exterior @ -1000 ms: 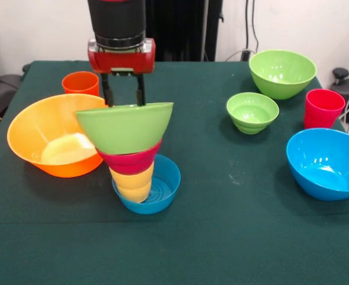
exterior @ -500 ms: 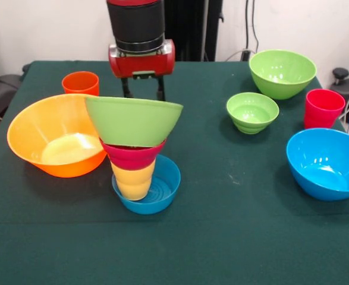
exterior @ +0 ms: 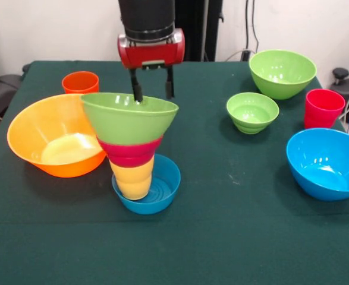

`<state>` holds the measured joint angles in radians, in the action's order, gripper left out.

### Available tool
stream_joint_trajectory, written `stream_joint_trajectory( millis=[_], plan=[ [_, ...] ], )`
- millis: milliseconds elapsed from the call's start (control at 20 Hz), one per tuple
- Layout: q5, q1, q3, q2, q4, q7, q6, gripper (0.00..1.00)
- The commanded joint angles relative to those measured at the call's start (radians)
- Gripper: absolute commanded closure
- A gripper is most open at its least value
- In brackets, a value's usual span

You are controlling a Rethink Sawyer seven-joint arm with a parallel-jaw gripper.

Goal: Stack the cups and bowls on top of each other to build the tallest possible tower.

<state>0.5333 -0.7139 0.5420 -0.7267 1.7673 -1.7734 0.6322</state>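
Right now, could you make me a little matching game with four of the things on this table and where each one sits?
Things:
1. yellow cup
2. red cup
3. orange cup
4. big green bowl

Places:
A. behind the wide orange bowl
B. top of the stack, under the robot's hand
C. standing in the small blue bowl
D. alone, between the far green bowl and the big blue bowl

Pairs: 1-C, 2-D, 3-A, 4-B
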Motion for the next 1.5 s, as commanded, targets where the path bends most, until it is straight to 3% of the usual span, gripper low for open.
stream_joint_trajectory(
  millis=[50,650,1500],
  plan=[
    [0.025,0.01,0.043,-0.116,0.049,0.203,0.161,0.0],
    [0.02,0.024,0.064,-0.134,0.023,0.175,0.223,0.0],
    [0.036,0.014,0.054,-0.124,0.069,0.133,0.164,0.0]
  ],
)
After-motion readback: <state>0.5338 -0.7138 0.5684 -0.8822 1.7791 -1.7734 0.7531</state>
